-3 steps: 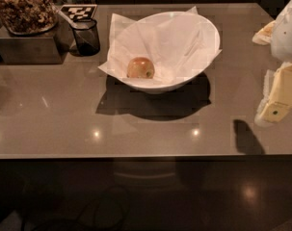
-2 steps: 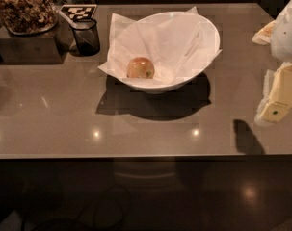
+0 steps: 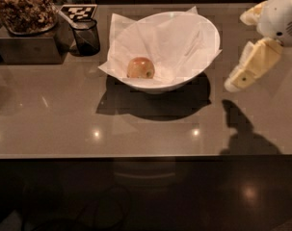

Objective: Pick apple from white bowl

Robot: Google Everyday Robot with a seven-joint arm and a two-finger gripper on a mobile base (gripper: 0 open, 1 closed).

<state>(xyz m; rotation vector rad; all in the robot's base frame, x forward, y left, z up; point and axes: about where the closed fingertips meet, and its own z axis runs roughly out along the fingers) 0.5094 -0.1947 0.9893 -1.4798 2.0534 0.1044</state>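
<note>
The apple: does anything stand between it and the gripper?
Only the right wall of the white bowl, lined with paper. The open gripper hangs outside it, on the right. The apple lies uncovered, so from above nothing visible blocks it.

The apple (image 3: 140,67) is pictured in the white bowl (image 3: 212,29) on the table (image 3: 63,114); the gripper (image 3: 238,52) is held just beside it, fingers (image 3: 256,64) parted.

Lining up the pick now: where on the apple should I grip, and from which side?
Grip the apple across its round middle, from above. It sits low near the left inner wall of the bowl, on paper, and the flaring sides block a level approach. The gripper hangs open right of the bowl, outside it, so probably go over the rim.
</note>
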